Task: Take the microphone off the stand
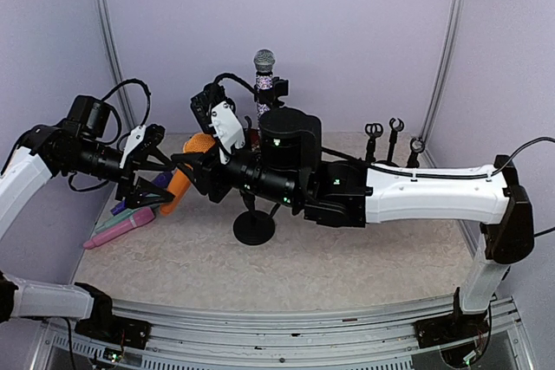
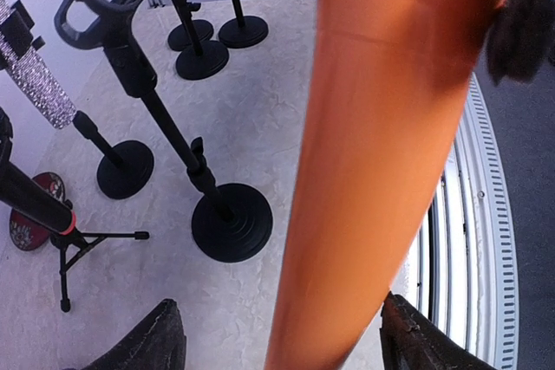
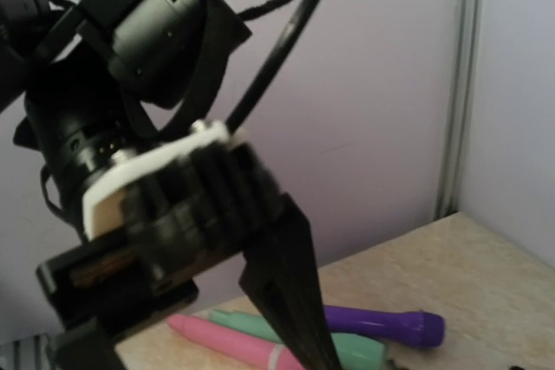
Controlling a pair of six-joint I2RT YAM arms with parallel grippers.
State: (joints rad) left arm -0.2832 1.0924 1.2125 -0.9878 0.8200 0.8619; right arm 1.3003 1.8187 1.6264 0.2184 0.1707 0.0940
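Orange plastic microphone (image 2: 364,171) is off the black round-based stand (image 2: 230,223), clip (image 2: 97,2) empty upper left; my right hand (image 1: 198,172) grasps it, left hand (image 1: 169,181) spread around it, only set-down remaining, I reckon.

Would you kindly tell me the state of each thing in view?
Orange mic: in the air, gripped by right gripper.
Left gripper: open around orange mic.
Front stand: clip empty.
Glitter mic: upright on back stand.
Pink mic, green mic, purple mic: lying on table.
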